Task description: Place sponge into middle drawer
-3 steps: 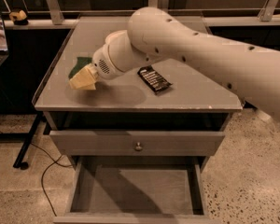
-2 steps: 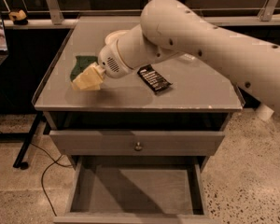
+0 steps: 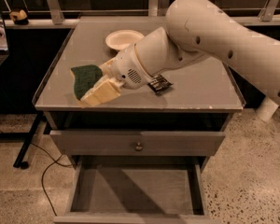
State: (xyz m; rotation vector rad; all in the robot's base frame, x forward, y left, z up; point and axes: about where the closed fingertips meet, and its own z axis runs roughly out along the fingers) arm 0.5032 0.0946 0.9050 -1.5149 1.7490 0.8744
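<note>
The tool (image 3: 99, 93) is low over the front left part of the desk (image 3: 200, 83), at the end of the white arm (image 3: 210, 31), which reaches in from the right. The sponge (image 3: 86, 75) is right against the tool's tip, on the side away from the arm, with its dark green face showing. The tool is clamped on it, but I cannot tell whether the sponge rests on the desk. A black wrapper (image 3: 159, 84) lies on the desk just beside the arm's wrist, and a pale plate (image 3: 123, 38) sits further back. Below the desk, a closed drawer front (image 3: 177, 143) carries a round knob (image 3: 139, 147). Under it the middle drawer (image 3: 140, 185) is pulled out, its grey floor bare, well apart from the sponge.
</note>
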